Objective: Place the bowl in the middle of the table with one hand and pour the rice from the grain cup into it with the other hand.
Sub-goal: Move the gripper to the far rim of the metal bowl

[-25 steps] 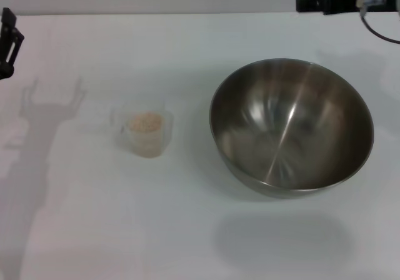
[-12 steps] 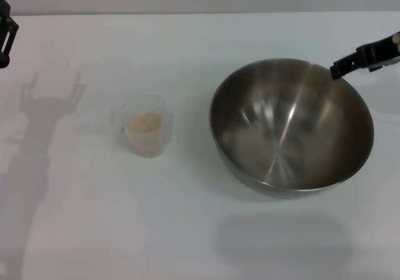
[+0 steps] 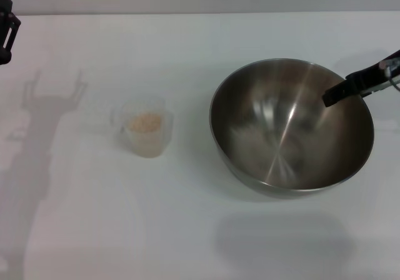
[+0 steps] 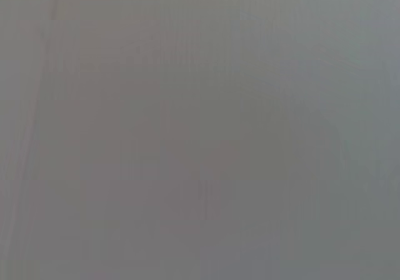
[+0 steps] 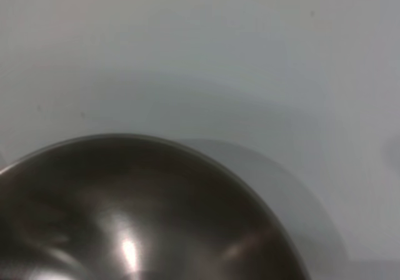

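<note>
Over the far right rim of the wide shiny steel bowl (image 3: 291, 127) we hold our right gripper (image 3: 327, 99), finger gap untellable; our left gripper (image 3: 6, 30) hangs well apart from the small clear plastic grain cup (image 3: 145, 132), its fingers likewise untellable.

Right pincer (image 3: 331, 96) reaches in from the right; left pincer (image 3: 6, 33) hangs far left.

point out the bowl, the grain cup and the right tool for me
bowl (image 3: 281, 161), head view, on its shiny inside.
grain cup (image 3: 148, 144), head view, on its front wall.
right tool (image 3: 344, 91), head view, on its black tip over the bowl's rim.
</note>
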Controlling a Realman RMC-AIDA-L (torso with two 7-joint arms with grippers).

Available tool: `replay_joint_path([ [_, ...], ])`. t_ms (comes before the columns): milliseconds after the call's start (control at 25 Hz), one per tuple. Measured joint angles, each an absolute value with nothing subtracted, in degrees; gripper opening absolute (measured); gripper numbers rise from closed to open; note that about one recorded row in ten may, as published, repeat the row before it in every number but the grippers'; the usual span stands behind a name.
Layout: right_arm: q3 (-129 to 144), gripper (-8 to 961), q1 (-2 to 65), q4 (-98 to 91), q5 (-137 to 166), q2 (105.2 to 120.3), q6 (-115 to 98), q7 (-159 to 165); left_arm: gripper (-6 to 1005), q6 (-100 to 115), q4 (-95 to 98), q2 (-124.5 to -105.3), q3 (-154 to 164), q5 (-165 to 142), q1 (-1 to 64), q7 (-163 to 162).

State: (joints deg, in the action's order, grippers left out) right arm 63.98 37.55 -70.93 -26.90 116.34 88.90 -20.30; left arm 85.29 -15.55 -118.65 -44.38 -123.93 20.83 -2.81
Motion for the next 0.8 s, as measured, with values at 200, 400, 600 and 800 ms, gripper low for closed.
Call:
replay_joint_path([
  [200, 64.14, 775, 37.75, -66.67, -26.92, 116.80, 86.56, -21.73, 849, 85.04, -15.55, -118.65, -44.39, -123.92, 21.10, -2.81],
  [400, 63.32, 705, 37.48, -64.81, -27.25, 116.91, 85.12, -23.18, 848, 85.09, -15.55, -118.73, -44.39, -123.93, 21.21, -2.81],
  [600, 63.26, 551, 37.22, -65.25, -27.86, 116.91, 85.16, -23.98, 847, 85.21, -15.71, -118.80, -44.39, -123.92, 21.24, -2.81],
  [800, 63.23, 307, 37.26, -65.61, -28.05, 116.89, 85.30, -24.07, 846, 85.31, -15.89, -118.83, -44.39, -123.92, 21.17, -2.81],
])
